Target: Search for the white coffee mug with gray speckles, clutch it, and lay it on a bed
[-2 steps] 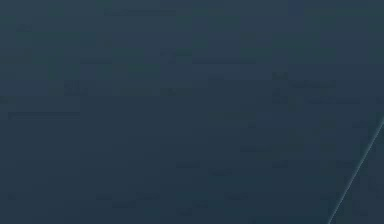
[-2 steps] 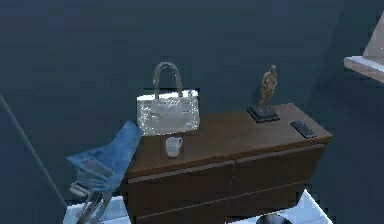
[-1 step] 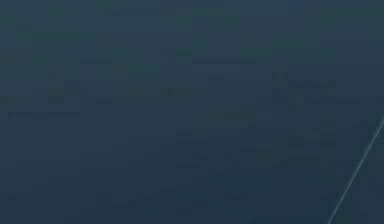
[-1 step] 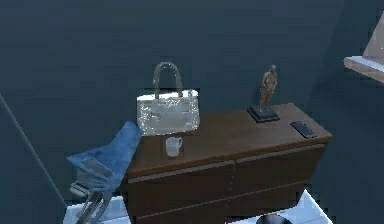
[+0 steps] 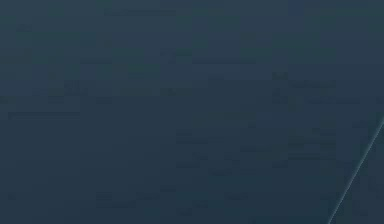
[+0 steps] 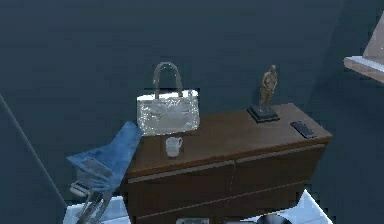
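White mug [image 6: 173, 146] is sitting nr front-left edge of dresser [image 6: 235, 130], silver handbag [image 6: 168, 110] standing just behind it, statuette [image 6: 267, 92] standing at back-right; jaw state can't tell

mug [image 6: 174, 146] before handbag [image 6: 168, 105] on dresser [image 6: 262, 166], statue [image 6: 267, 90] to their right

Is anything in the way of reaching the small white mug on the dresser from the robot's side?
Nothing visible stands before the small white mug on the dark wooden dresser. A silver handbag stands behind it; a blue chair stands at the arm side view's left.
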Controlling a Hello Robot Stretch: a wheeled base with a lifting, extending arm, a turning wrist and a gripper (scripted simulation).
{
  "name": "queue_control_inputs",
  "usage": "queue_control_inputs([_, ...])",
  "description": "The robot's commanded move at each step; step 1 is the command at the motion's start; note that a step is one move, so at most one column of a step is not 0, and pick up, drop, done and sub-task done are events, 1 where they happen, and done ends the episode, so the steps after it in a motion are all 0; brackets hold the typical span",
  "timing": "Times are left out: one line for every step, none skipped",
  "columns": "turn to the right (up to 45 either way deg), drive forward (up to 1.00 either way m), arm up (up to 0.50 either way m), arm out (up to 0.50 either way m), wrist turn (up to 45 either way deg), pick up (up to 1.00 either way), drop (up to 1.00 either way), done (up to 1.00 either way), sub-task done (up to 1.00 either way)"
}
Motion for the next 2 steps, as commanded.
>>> queue_control_inputs([0.0,0.0,0.0,0.44,0.0,0.0,0.0,0.0,0.0])
queue_control_inputs([0.0,0.0,0.0,0.0,45.0,0.0,0.0,0.0,0.0])
